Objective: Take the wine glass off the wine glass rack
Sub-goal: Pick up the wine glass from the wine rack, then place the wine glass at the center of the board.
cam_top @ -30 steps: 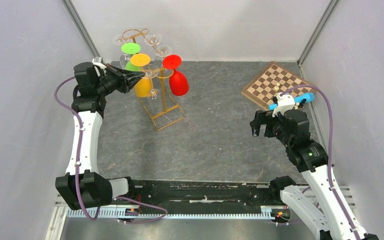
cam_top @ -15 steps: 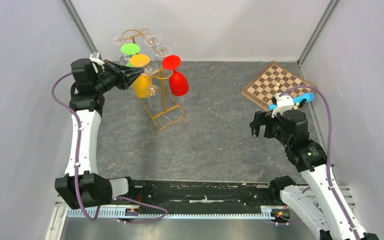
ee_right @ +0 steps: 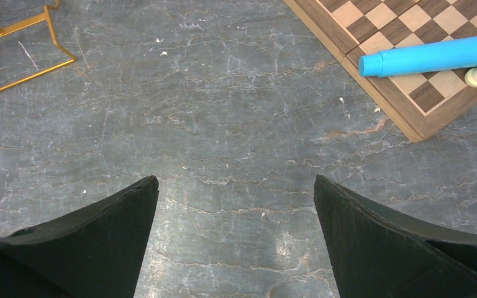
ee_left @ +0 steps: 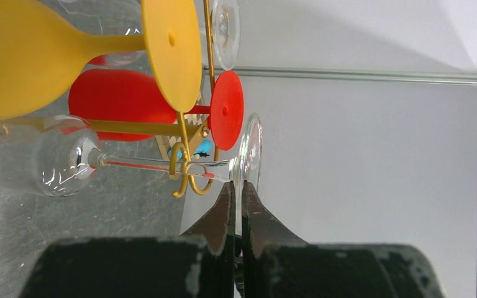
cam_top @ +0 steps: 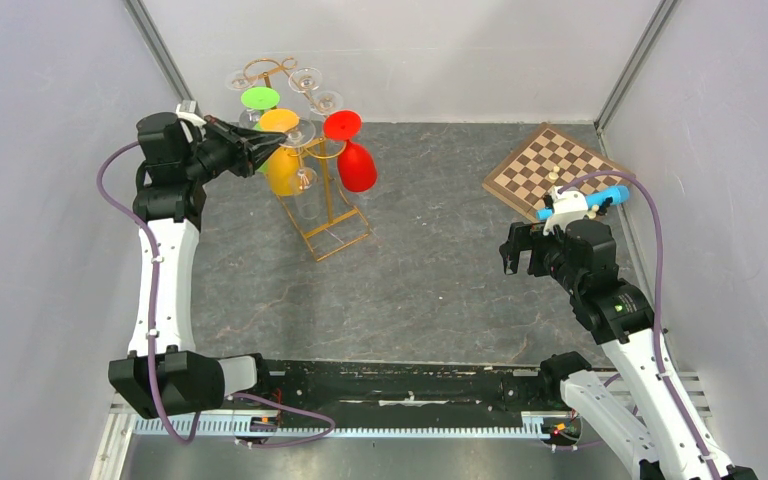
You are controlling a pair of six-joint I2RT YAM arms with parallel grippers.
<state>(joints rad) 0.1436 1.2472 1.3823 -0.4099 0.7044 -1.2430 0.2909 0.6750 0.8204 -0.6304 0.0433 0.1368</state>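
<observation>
The gold wire wine glass rack (cam_top: 332, 215) stands at the back left with several glasses hanging upside down. My left gripper (cam_top: 278, 148) is level with its top rail and shut on the rim of a clear wine glass's foot (ee_left: 252, 146). The glass's stem (ee_left: 155, 165) still lies in a gold loop hook (ee_left: 189, 181), and its bowl (ee_left: 67, 158) hangs beyond. In the left wrist view my left gripper (ee_left: 236, 189) pinches the foot edge. My right gripper (cam_top: 520, 250) hovers open and empty over the table, also seen in the right wrist view (ee_right: 236, 186).
A yellow glass (cam_top: 282, 170), a red glass (cam_top: 357, 165) and a green glass (cam_top: 260, 98) hang close by on the rack. A chessboard (cam_top: 550, 165) with a blue tube (cam_top: 585, 203) lies at the back right. The walls stand close on both sides.
My left arm has risen slightly while shut on the clear glass's foot. The right arm has not moved.
</observation>
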